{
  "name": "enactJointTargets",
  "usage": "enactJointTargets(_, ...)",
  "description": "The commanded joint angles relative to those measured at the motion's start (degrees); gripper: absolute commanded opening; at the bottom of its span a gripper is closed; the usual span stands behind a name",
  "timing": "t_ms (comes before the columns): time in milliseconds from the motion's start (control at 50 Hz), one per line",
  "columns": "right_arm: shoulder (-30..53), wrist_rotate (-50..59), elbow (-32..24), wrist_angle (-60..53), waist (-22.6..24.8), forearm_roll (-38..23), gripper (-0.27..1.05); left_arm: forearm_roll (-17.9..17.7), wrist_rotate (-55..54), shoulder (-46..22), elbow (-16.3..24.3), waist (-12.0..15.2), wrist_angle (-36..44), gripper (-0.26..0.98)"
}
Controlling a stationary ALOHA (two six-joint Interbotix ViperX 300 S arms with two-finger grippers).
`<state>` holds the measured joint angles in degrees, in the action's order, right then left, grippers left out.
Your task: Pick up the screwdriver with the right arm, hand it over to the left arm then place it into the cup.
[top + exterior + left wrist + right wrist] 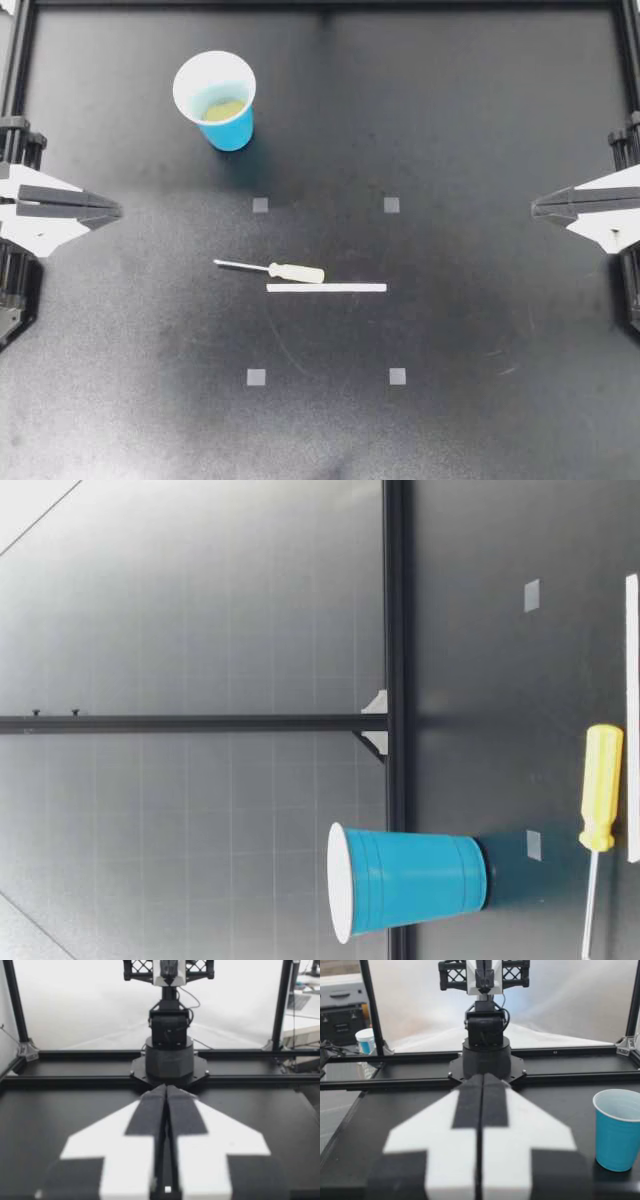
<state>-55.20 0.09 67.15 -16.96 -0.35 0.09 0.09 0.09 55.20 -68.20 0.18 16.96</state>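
**Screwdriver lying on the table, both grippers clenched and well away**

Screwdriver (270, 268) lies flat near the middle of the black table (480, 120). Its pale yellow handle is toward the robot's right and its thin metal shaft points toward the robot's left. It sits just beside a white strip (326, 288), on the side of the strip that faces the cup, and runs nearly parallel to it. The handle end is over the strip's left end. From table height, the screwdriver (598, 810) has a clear yellow handle and lies beside the strip (632, 715).

The blue cup (215, 100), white inside, stands upright well apart from the screwdriver, toward the far left part of the table. In the low view the cup (405, 880) is farther from the camera than the tool. Four small grey squares mark the table around the tool, one of them (261, 205) between it and the cup.

The left gripper (115, 211) is at the left edge of the table, pointing inward, its fingers pressed together on nothing. Its own camera shows the gripper (165, 1092) clenched and empty. The right gripper (537, 207) is at the opposite edge, likewise clenched and empty. From the right wrist, the gripper (482, 1080) has the cup (617, 1130) off to one side of it. Neither gripper is near the screwdriver.
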Motion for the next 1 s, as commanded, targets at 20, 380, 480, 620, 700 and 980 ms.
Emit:
enactJointTargets(20,0.3,0.0,-0.3,-0.6,-0.5,0.0,0.14,0.0,-0.2,0.4,0.4,1.4,0.9,0.13)
enactJointTargets(380,16.0,0.4,-10.3,0.0,-0.5,1.3,0.04,0.0,-0.2,0.8,-0.2,1.4,1.1,0.1)
enactJointTargets(480,23.6,1.5,-15.3,1.9,-0.5,2.5,0.05,0.0,-0.3,0.8,-0.5,1.3,1.1,0.1)
enactJointTargets(620,33.7,4.1,-22.5,7.6,-0.7,3.2,0.05,0.0,-0.4,0.8,-0.7,1.3,1.0,0.1)
enactJointTargets(700,39.1,5.6,-27.0,13.4,-1.5,3.2,0.06,0.0,-0.5,0.8,-0.8,1.4,1.0,0.1)
enactJointTargets(980,52.6,6.2,-40.7,31.4,-3.5,2.2,0.2,0.0,-0.3,0.8,-1.8,1.4,1.0,0.1)
